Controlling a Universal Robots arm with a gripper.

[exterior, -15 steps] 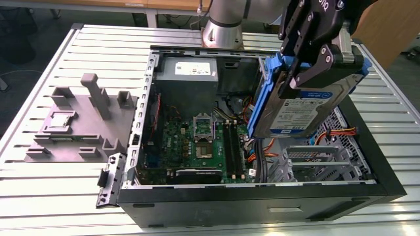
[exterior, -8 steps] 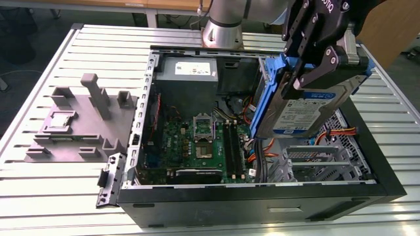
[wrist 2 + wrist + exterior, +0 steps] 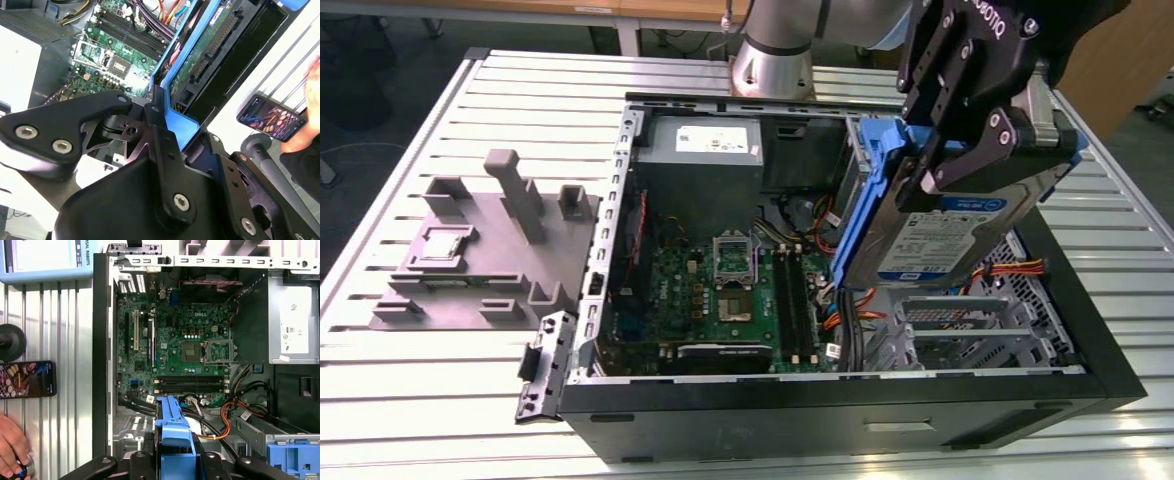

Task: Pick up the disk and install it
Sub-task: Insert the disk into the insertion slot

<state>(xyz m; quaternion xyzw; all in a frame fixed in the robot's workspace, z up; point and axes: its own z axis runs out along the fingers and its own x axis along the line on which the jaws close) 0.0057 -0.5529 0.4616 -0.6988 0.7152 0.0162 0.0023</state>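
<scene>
Tool: fingers closed on the disk, gripping across the blue carrier, one finger on the label face and the other behind it. In the second wrist view the pads press the carrier frame, with the drive's circuit-board side facing the camera. Judgement: gripping the plastic frame keeps the load off the connector end.

Disk position: off the counter, hanging on edge and tilted, above the open case, over the corner that has the silver drive cage. No contact with the cage visible. Judgement: the on-edge hold probably matches the slot direction, and install is not done.

Inside the case, past the disk: orange and black cables, then the motherboard lying flat on the case floor, then the grey power supply at the far corner. A bare blue bracket sits in the case beside the held carrier. The side panel is off, so the arm can reach in from above.

Outside the case: the slatted counter carries a grey fixture block on the motherboard side. Along a long side of the case lie a phone and a person's hand, well apart from the tool.
</scene>
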